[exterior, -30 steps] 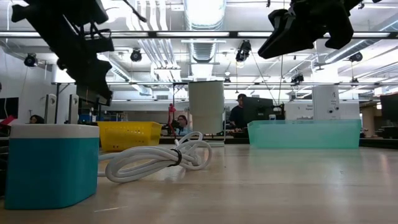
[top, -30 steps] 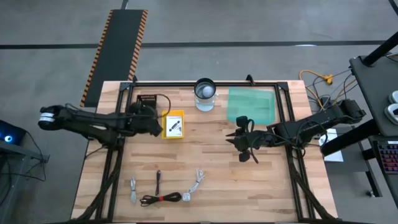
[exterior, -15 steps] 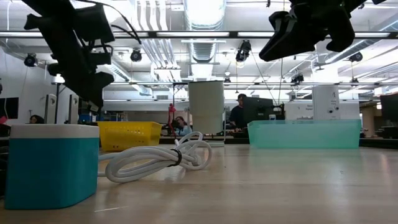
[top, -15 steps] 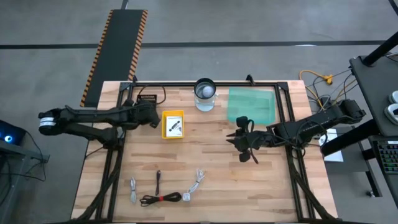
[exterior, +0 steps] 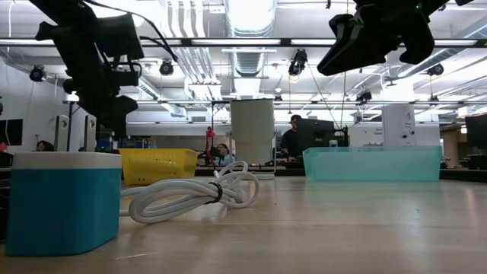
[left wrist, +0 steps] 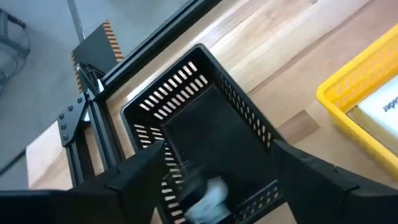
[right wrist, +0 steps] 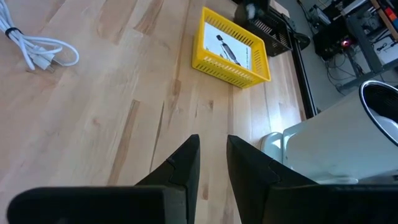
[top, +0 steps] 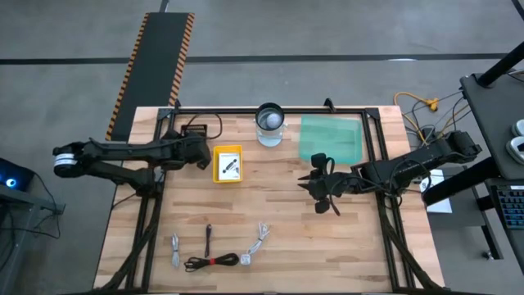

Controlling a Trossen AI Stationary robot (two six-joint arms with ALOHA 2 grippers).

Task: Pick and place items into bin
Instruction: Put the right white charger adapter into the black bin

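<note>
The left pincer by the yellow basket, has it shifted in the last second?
Yes. The left pincer has backed away from the yellow basket, toward the black slotted bin.

You see two matte black arms, jointed tube segments — the left arm (top: 123, 156) ends outboard in a pale grey-white cap, and a thin black cable loops over it. The right arm (top: 409, 168) is of the same build. Each wrist carries two flat, wedge-shaped black fingers (right wrist: 249, 174).
</note>
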